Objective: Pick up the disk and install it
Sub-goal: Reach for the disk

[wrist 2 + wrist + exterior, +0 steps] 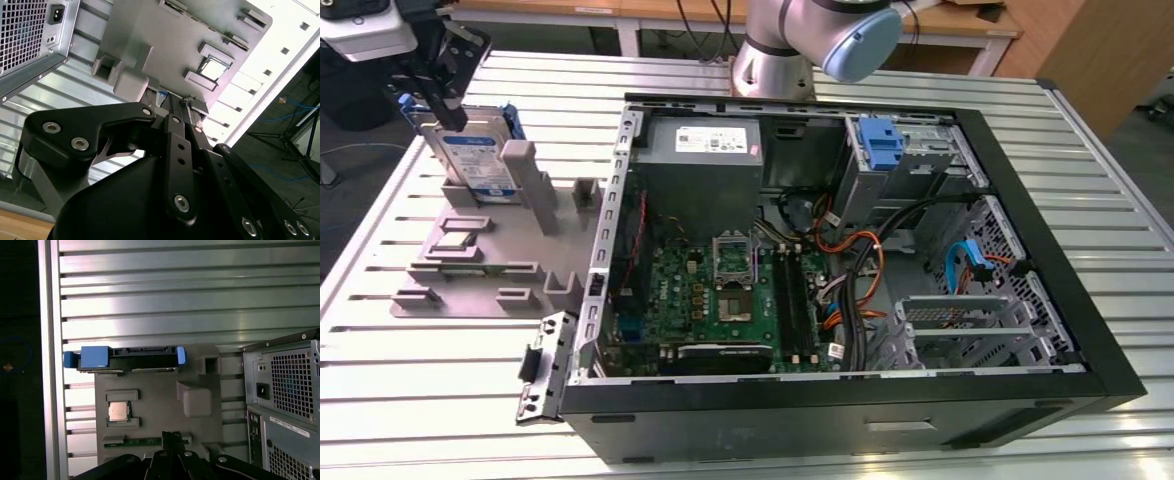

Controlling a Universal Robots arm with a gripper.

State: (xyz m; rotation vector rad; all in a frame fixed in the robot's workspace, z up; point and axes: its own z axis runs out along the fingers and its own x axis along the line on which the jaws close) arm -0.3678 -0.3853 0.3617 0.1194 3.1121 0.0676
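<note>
The disk (478, 165) stands on edge in a slot of the grey holder (480, 270) at the exterior view's left. It is silver with a white-and-blue label and a blue carrier frame. In the first wrist view the disk (145, 352) shows edge-on, seated in the holder. My gripper (448, 118) hangs just above the disk's top edge and is apart from it. Its fingers look shut together with nothing between them, both in the first wrist view (172, 436) and in the second wrist view (186, 102). A sliver of the disk (161, 97) shows beside those fingers.
The open computer case (1067, 330) lies to the exterior view's right of the holder, with its motherboard, cables and a metal drive cage (961, 320). A tall blue bracket (881, 145) stands at its far side. A processor chip (118, 411) sits in the holder. The ribbed table's edge (47, 340) is close by.
</note>
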